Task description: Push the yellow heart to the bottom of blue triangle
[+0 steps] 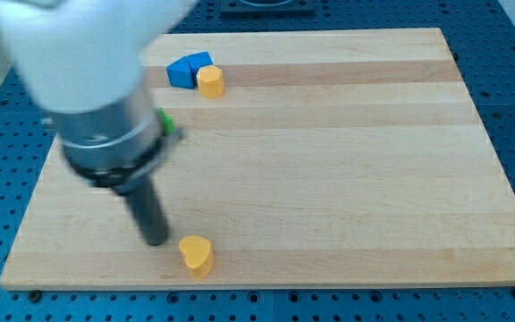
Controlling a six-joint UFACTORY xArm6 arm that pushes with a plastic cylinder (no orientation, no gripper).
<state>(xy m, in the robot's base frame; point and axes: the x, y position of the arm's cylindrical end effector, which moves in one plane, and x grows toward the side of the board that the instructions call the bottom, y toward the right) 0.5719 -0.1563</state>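
While my tip (155,240) sits just left of the small yellow heart block (197,254) near the wooden board's (347,170) bottom edge, not clearly touching it, the blue triangle block (189,70) waits far up top, beside a yellow round-ish block (210,81)

Pale matt wood board (329,134), smooth grain; matt yellow heart (197,254).
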